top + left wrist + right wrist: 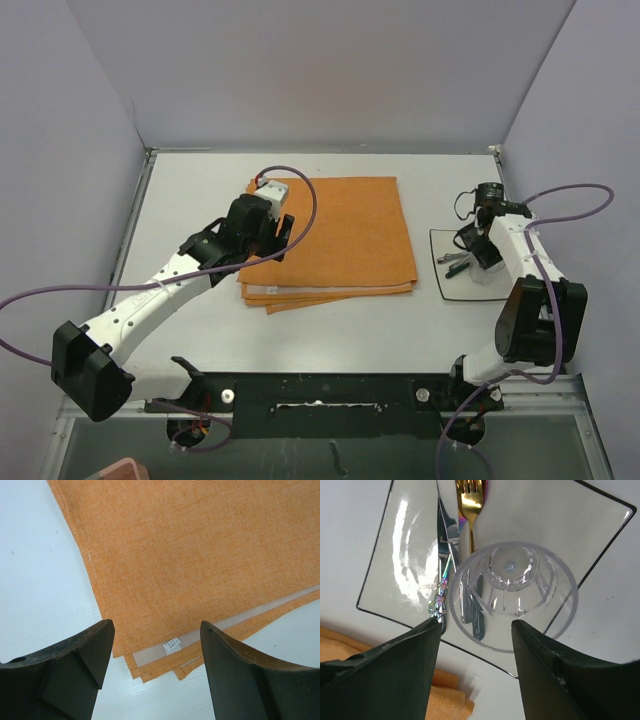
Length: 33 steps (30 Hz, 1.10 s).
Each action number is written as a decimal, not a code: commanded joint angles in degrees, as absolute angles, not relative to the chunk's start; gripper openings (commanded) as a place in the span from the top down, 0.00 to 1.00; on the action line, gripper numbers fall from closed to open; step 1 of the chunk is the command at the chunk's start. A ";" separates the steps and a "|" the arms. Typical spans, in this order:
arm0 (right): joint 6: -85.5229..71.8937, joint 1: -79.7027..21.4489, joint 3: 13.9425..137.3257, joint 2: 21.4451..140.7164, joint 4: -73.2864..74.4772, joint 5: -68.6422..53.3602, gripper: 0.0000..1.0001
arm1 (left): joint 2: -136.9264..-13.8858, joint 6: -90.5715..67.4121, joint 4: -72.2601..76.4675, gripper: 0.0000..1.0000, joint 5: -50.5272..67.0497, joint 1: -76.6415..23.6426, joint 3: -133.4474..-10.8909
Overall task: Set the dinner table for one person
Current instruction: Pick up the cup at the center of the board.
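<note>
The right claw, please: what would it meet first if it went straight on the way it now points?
Most likely the glass, which stands on the plate straight ahead of the open right claw. How far off it is remains unclear from the wrist view.

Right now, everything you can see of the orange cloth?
The orange cloth is woven-looking fabric, folded into a rough square, lying flat on the dinner table. Its layers fan out slightly at the near edge, with a small white tag by the near-left corner. The left hand hangs open over its left side.
</note>
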<state>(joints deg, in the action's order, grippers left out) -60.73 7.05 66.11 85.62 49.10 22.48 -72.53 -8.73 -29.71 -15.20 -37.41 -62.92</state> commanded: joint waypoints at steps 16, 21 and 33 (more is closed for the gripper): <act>-51.38 6.90 66.25 87.44 48.56 22.33 1.00 | -70.43 -8.22 -22.83 0.32 -15.39 -37.11 -62.76; -49.00 6.34 66.92 86.13 48.54 24.49 1.00 | -70.76 -8.15 -23.20 0.32 -15.45 -37.17 -63.02; -30.06 -7.20 75.92 79.67 30.96 28.22 1.00 | -70.01 -10.97 -22.81 0.32 -15.94 -37.15 -61.41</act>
<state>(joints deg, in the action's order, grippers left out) -43.44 0.69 73.82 86.02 47.66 28.29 -72.47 -9.06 -26.37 -15.20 -37.36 -61.73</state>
